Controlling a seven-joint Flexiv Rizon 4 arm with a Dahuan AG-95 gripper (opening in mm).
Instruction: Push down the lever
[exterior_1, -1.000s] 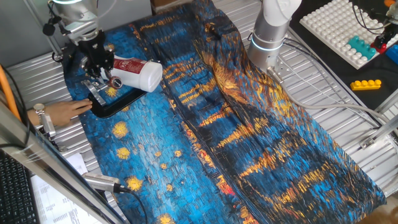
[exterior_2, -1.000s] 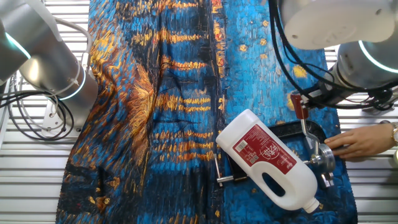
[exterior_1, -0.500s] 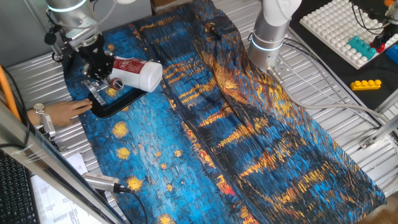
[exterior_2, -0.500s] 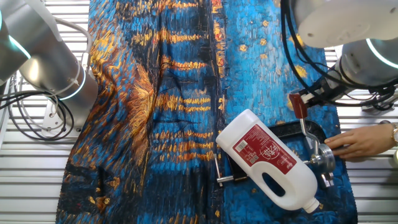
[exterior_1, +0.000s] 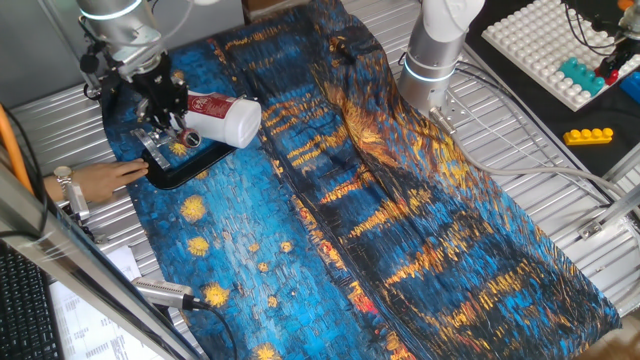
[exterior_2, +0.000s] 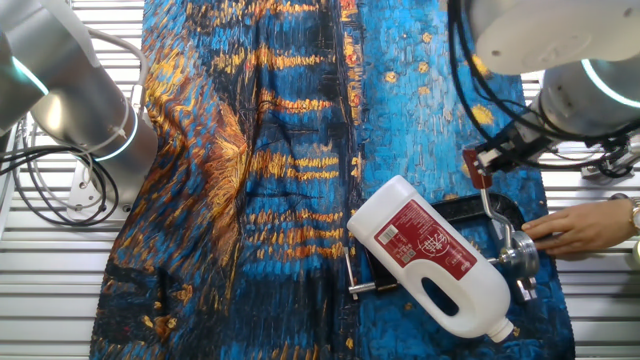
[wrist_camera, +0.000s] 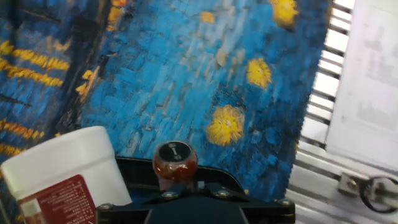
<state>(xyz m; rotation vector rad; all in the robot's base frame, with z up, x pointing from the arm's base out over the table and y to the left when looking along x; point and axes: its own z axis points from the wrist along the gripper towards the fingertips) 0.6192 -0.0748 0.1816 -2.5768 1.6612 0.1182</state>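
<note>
We hold our gripper (exterior_2: 497, 157) at the upright lever (exterior_2: 487, 196), jaws nearly closed, and judge a firm downward press comes next.

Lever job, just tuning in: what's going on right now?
The gripper sits at the red-brown tip of the lever, which stands upright on the black clamp; it does not look pushed down yet. A white bottle lies across the clamp, and a person's hand rests at its far end. The jaws are nearly closed.
</note>
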